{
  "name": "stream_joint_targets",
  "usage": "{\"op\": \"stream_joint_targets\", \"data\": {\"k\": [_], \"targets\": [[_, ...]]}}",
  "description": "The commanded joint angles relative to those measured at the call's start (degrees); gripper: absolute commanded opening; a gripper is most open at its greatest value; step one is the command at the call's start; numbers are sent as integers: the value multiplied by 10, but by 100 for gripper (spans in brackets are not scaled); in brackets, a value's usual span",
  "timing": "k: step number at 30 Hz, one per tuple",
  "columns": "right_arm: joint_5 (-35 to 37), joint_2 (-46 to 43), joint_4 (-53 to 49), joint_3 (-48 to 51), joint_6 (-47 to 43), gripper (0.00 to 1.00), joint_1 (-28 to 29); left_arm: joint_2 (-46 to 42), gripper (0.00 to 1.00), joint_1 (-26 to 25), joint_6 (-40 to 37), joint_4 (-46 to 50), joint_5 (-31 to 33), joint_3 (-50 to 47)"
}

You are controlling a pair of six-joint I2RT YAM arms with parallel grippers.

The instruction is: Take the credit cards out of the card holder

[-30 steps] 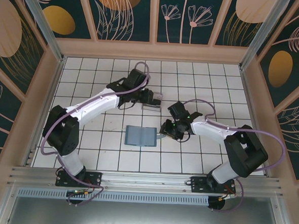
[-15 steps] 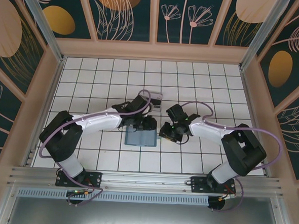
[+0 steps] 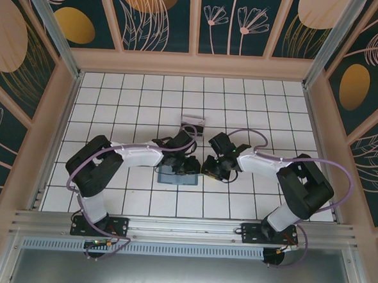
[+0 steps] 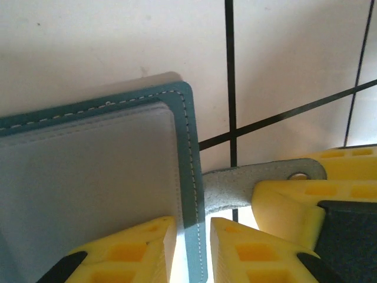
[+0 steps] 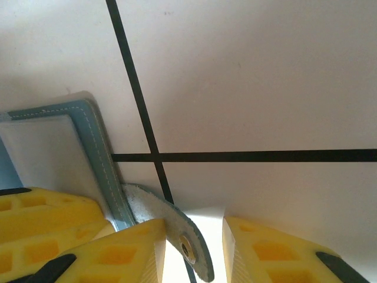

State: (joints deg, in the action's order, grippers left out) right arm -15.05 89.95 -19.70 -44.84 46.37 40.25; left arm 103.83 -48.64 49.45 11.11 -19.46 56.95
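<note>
teal card holder point(image 4: 88, 177) | left tool point(image 4: 191, 236) narrowly apart astride its stitched edge | right tool point(image 5: 194, 230) apart around grey tab point(image 5: 150, 206)

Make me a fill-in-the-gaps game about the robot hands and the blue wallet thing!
1. The card holder lies on a table with ___ tiles.
2. The left hand and right hand both have ___ fingers.
3. The grey tab between the right hand's fingers has a small round ___.
4. The clear box sits ___ from the arm bases than the card holder does.

Missing words: white; yellow; hole; farther.
</note>
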Motion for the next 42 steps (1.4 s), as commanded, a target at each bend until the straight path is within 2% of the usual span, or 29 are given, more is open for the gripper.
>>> {"op": "stream_joint_targets", "data": {"k": [1, 9, 18, 25, 30, 35, 38, 39, 40, 42], "targets": [[14, 7, -7, 1, -9, 32, 4, 10, 26, -5, -20, 61, 36, 11], [31, 17, -20, 2, -9, 29, 4, -18, 26, -5, -40, 133, 103, 23], [51, 0, -34, -8, -4, 29, 4, -48, 27, -4, -47, 143, 123, 46], [95, -41, -49, -9, -3, 38, -13, -93, 29, -1, -62, 150, 209, 78], [151, -65, -80, -11, -30, 47, -50, -149, 46, 18, -88, 125, 286, 44], [213, -71, -85, -9, -83, 58, -99, -186, 66, 88, -120, 104, 322, 0], [249, -71, -66, -5, -123, 75, -139, -197, 95, 117, -152, 99, 384, -9], [258, -71, -55, -4, -141, 83, -155, -199, 98, 129, -163, 95, 406, -25], [272, -70, -46, -6, -153, 96, -167, -198, 99, 139, -171, 92, 422, -30], [295, -66, -15, -5, -200, 99, -195, -197, 98, 167, -186, 81, 463, -47]]}}
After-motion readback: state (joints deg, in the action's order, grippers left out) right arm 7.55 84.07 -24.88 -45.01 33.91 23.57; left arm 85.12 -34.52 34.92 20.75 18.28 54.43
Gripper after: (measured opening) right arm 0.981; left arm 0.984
